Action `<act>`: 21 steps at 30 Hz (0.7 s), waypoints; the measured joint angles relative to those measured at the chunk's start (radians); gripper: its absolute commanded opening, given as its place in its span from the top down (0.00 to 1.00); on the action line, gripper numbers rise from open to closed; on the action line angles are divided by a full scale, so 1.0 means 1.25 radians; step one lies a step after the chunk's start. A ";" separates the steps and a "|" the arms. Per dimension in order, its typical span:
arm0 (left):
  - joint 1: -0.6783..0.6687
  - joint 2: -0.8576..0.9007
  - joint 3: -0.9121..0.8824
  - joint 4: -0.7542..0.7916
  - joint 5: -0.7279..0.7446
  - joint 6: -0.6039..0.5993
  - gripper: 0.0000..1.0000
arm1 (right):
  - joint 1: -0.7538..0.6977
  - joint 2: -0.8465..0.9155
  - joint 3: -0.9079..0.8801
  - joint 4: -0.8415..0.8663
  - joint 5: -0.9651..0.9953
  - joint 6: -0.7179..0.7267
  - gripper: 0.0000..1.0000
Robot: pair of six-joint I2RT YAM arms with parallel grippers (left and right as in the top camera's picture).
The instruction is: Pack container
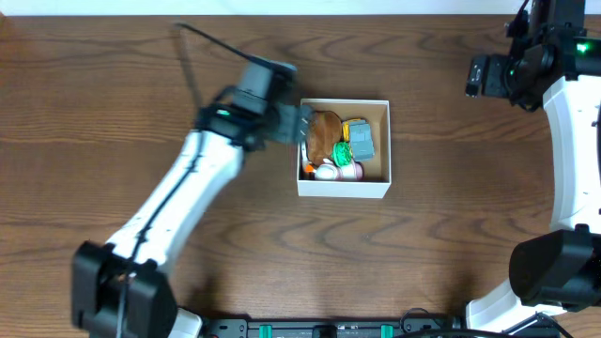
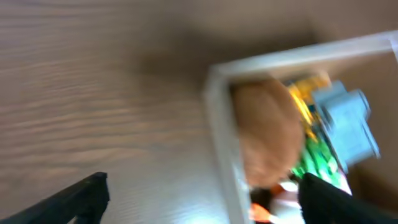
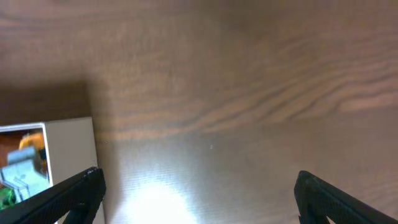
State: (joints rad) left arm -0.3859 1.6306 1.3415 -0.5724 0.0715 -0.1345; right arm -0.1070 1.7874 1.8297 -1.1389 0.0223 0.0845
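The container (image 1: 344, 188) is a square white-walled box at the table's middle. It holds a brown plush toy (image 1: 324, 133), a grey-blue toy (image 1: 362, 141), green and yellow pieces and a white and pink toy (image 1: 338, 171). My left gripper (image 1: 302, 124) is open and empty over the box's left wall; in the blurred left wrist view its fingers straddle that wall (image 2: 221, 143), with the brown plush toy (image 2: 268, 134) just inside. My right gripper (image 1: 479, 77) is open and empty at the far right, above bare table; its wrist view shows the container's corner (image 3: 68, 149) at left.
The brown wooden table (image 1: 113, 103) surrounds the box. The right arm's white base (image 1: 554, 272) stands at the right edge. A black cable (image 1: 192, 42) runs along the left arm.
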 measured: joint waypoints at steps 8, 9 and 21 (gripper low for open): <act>0.176 -0.018 0.000 0.035 0.000 -0.055 0.02 | 0.112 0.004 0.000 0.156 0.087 -0.005 0.01; 0.189 -0.018 0.000 0.048 0.000 -0.057 0.02 | 0.125 0.006 0.001 0.177 0.091 -0.005 0.01; 0.315 -0.031 0.000 0.042 0.000 -0.063 0.02 | 0.125 0.111 -0.001 0.227 0.046 0.069 0.01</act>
State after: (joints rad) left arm 0.0078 1.5917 1.3415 -0.5205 0.0711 -0.2134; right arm 0.0494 1.9266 1.8290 -0.8551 0.0795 0.1703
